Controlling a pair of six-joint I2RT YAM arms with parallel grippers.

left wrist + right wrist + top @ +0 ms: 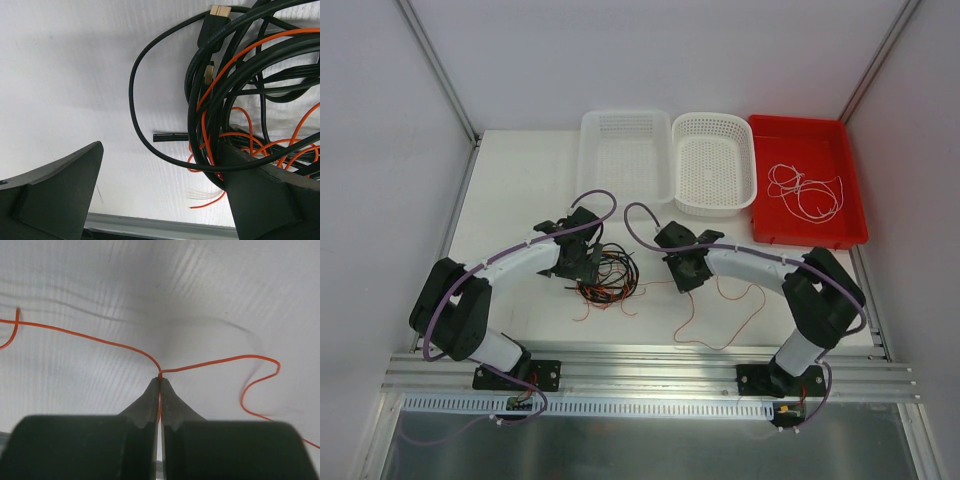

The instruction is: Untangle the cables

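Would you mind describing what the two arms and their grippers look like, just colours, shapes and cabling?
The left arm and right arm each have white link covers between chunky black joints. A purple hose runs along each and loops free near the wrist. The left gripper and right gripper carry matte black, wedge-shaped fingers tapering toward the tips. Black base plates sit on a silver rail.

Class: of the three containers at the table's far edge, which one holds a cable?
The red tray, rightmost: a thin white cable lies looped in it. The rectangular white basket and the oval white basket beside it show none.
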